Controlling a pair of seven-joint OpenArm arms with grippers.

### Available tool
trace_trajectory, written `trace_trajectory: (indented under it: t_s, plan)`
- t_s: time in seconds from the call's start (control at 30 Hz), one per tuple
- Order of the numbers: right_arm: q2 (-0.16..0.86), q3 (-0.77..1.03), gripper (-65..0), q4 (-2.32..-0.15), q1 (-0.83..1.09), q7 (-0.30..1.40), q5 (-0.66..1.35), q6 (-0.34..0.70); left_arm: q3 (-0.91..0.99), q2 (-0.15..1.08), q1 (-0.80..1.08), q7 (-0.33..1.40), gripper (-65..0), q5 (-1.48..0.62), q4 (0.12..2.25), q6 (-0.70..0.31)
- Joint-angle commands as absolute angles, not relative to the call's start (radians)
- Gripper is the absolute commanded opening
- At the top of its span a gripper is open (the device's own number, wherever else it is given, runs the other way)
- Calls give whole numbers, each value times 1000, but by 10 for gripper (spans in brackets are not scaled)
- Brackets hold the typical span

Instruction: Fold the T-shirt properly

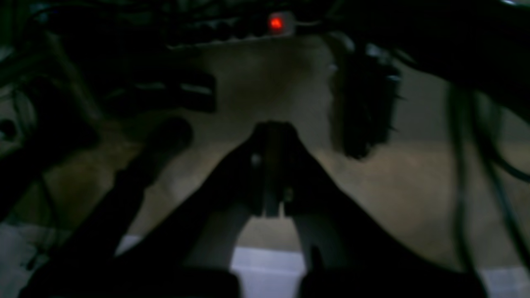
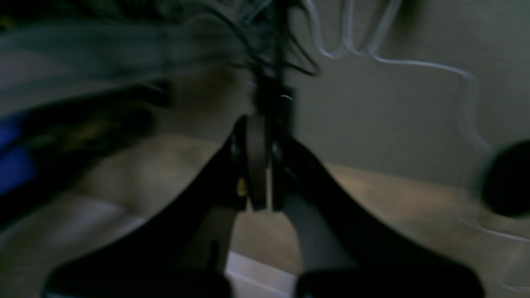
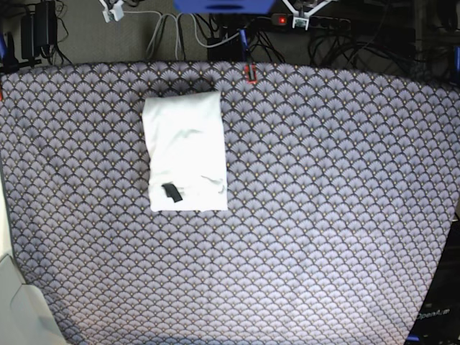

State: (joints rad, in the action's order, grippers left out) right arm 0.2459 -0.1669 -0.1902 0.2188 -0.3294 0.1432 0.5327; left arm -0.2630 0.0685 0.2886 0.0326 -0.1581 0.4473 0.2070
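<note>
Base view: T-shirt (image 3: 185, 152) folded, long axis near-far, left of centre; left gripper (image 1: 273, 165) & right gripper (image 2: 258, 165) both closed empty, off the cloth, nearer arm unclear.

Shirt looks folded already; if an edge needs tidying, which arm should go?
Probably the right: the folded white cloth T-shirt lies left on the patterned table cover in the base view, that arm's side. Both arms' gripper tips show there.

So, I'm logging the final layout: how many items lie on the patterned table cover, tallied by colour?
White: 1, the folded white cloth T-shirt with a small black tag, lying flat on the grey scallop-patterned table cover.
Other colours: 0.
Total: 1.
</note>
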Motion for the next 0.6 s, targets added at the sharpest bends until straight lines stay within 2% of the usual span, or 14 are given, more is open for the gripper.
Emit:
trace_trajectory:
  t_s: [0.0, 0.1, 0.17, 0.43, 0.5, 0.57]
  plan:
    - [243, -179, -650, -194, 205, -351, 148, 510, -259, 65, 269, -22, -647, -162, 380, 209]
    - [216, -188, -650, -150, 179, -355, 148, 372, -255, 31, 183, -151, -647, -163, 145, 209]
    - [199, -197, -650, -137, 171, -357, 147, 288, -254, 19, 139, -179, -647, -165, 51, 209]
    - [173, -326, -650, -137, 153, -354, 147, -56, -229, 59, 70, -179, -646, -260, 33, 203]
    - [168, -332, -650, -136, 150, -349, 147, -108, -243, 70, 67, -179, -645, -259, 31, 202]
    - [147, -334, -650, -136, 148, -349, 147, -113, -252, 77, 65, -179, -645, -242, 33, 202]
